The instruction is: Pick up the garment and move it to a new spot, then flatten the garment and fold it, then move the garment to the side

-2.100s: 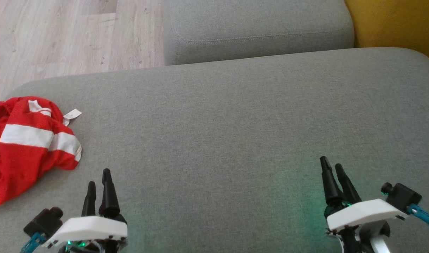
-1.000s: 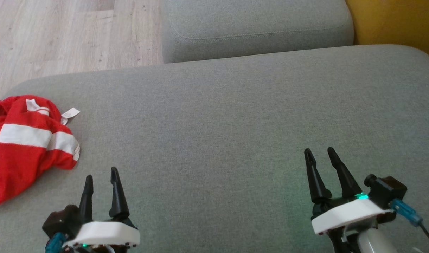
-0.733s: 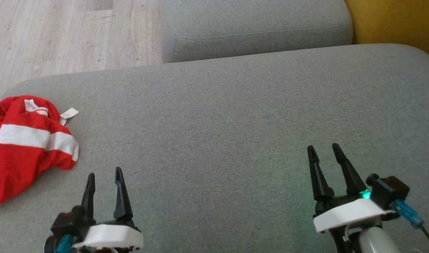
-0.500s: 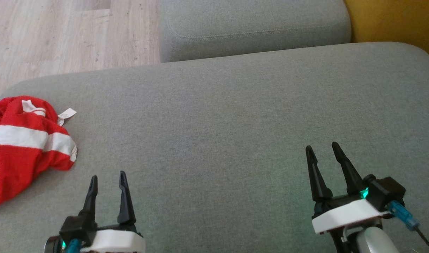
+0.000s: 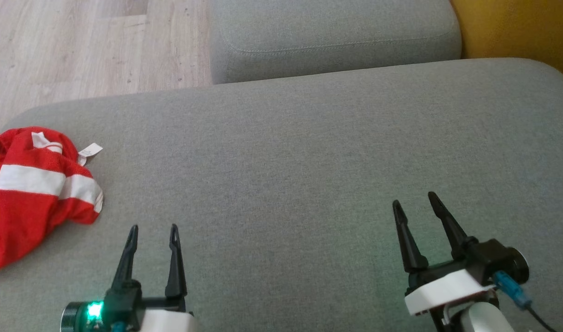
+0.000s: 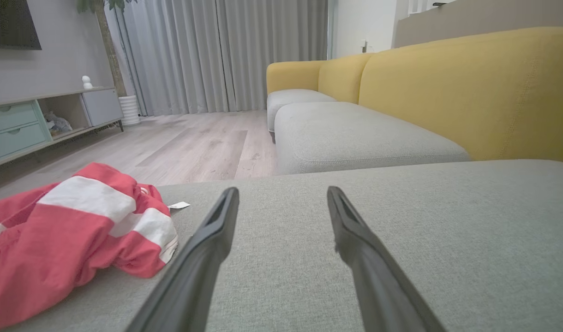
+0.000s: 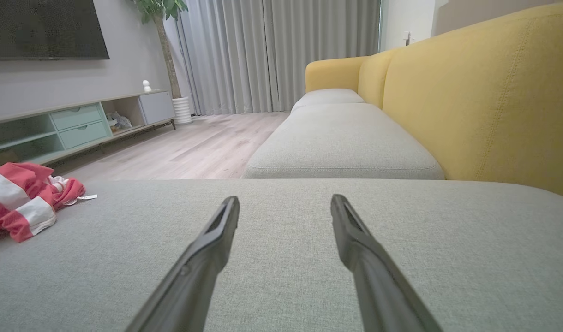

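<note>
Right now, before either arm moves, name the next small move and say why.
Probably swing the left gripper leftward toward the red garment, jaws open. The garment lies crumpled and untouched at the left end of the grey cushion, nearer this gripper than the right gripper. Both sets of jaws stand open and empty over bare fabric.
</note>
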